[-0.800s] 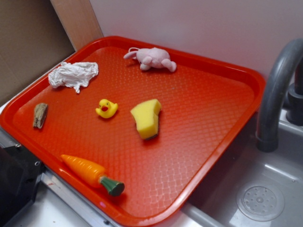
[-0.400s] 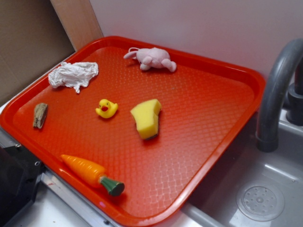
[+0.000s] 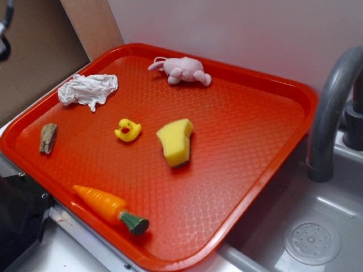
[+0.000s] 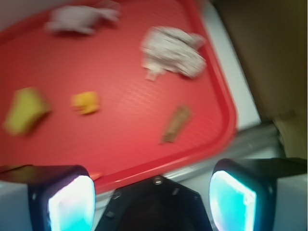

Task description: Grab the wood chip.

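The wood chip (image 3: 48,138) is a small brown-grey oblong lying flat near the left rim of the red tray (image 3: 238,130). In the blurred wrist view the wood chip (image 4: 176,123) lies ahead and slightly right, near the tray's (image 4: 120,139) near rim. My gripper (image 4: 151,197) is open, its two cyan-lit pads wide apart with nothing between them. It hangs outside the tray, well short of the chip. In the exterior view only a dark bit of the arm (image 3: 4,37) shows at the top left corner.
On the tray lie a crumpled white tissue (image 3: 88,89), a yellow rubber duck (image 3: 128,130), a yellow sponge (image 3: 176,141), a pink plush animal (image 3: 182,70) and a toy carrot (image 3: 110,208). A grey faucet (image 3: 329,113) and sink (image 3: 312,238) stand at the right.
A dark part of the arm has come into the exterior view at the top left corner. Nothing on the tray has moved.
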You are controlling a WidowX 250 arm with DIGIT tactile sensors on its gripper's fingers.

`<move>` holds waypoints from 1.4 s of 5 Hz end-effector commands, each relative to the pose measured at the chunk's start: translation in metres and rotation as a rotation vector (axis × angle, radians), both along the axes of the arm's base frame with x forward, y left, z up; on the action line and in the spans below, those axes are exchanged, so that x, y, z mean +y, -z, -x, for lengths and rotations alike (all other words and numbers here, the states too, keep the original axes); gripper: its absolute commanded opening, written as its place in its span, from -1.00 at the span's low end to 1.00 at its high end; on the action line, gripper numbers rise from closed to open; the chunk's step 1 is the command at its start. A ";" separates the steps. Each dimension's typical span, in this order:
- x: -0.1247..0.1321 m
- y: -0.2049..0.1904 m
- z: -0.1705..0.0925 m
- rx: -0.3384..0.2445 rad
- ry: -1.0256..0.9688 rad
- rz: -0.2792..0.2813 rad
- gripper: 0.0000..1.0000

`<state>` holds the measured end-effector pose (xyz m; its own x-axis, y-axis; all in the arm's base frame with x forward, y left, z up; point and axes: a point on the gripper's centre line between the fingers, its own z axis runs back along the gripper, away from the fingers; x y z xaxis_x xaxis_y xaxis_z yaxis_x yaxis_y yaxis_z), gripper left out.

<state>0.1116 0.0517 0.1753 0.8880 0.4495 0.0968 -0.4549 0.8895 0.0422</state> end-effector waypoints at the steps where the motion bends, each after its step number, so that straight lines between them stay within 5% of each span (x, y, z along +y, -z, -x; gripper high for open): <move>1: 0.033 0.068 0.027 0.056 -0.380 -0.017 1.00; 4: 0.034 0.127 -0.027 0.022 -0.312 0.052 1.00; 7: 0.027 0.162 -0.019 0.101 -0.276 0.167 1.00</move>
<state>0.1421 0.0826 0.0148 0.7279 0.6803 -0.0860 -0.6846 0.7280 -0.0357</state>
